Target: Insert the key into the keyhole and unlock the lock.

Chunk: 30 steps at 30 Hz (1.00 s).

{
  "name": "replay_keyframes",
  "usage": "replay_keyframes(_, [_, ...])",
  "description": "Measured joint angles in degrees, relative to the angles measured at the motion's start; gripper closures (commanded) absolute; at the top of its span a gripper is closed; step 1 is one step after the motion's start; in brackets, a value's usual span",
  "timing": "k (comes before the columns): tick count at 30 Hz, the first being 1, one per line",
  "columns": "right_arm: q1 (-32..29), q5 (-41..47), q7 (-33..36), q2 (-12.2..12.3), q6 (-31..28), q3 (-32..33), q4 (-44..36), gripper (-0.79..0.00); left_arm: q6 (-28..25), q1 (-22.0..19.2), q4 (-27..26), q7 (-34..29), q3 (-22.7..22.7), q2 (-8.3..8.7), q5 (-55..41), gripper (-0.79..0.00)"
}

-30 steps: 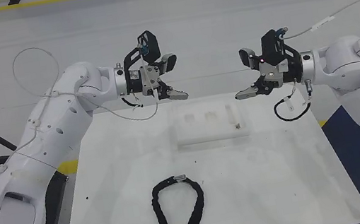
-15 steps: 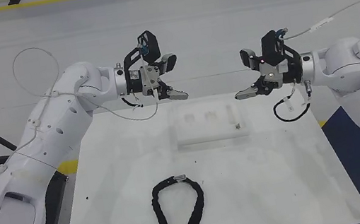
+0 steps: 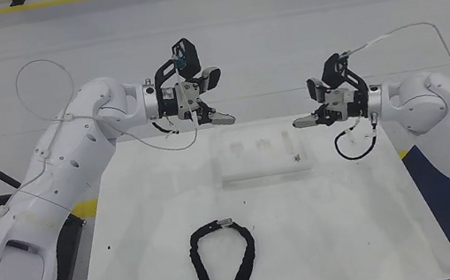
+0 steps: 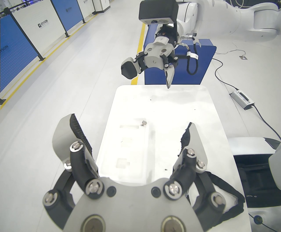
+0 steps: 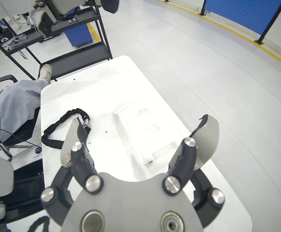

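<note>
Closest in, down at six o'clock on the white counter [image 3: 356, 225], there's the lock [image 3: 224, 263]: a black sleeved chain lying flat in a loop. Its silver barrel [image 3: 221, 224] sits at the loop's own twelve o'clock, on the side facing the middle of the counter. Nothing is touching it, and both arms are well apart from it. The keyhole is too small to make out.

Moving out past the centre, toward twelve o'clock, we reach a shallow white tray [image 3: 253, 174] with several recesses cut into its top. It lies flat, well apart from the chain. And there's the key [image 3: 297, 158]! It's small and metallic, resting on the tray at about the four o'clock corner, just beside the long recess. Nobody has it.

Now up to the far edge. The left end effector [image 3: 223, 118] hangs above the counter's rim at around eleven o'clock, near the tray's far corner on that side. It's fully released, fingers spread wide with nothing between them.

Across at one o'clock, the right end effector [image 3: 304, 119] hovers over the tray's other far corner. It's released too, fingers apart and empty, tips angled in toward the tray. Of the two, it's the nearer one to the key. They face each other across the tray.
</note>
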Motion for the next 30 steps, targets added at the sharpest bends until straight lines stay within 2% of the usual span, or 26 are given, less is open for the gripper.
replay_keyframes(7, [1.68, 0.45, 0.56, -2.28, 4.24, -3.64, 4.66, -0.785, 0.00, 0.00, 0.00, 0.00, 0.00, 0.00, 0.00, -0.785])
replay_keyframes(13, [2.76, 3.75, 3.81, -4.37, 10.61, -6.39, 9.14, -0.785, 0.00, 0.00, 0.00, 0.00, 0.00, 0.00, 0.00, -0.785])
replay_keyframes(30, [5.92, 9.04, 16.98, -10.96, 20.34, -14.33, 19.12, -0.785, 0.00, 0.00, 0.00, 0.00, 0.00, 0.00, 0.00, -0.785])
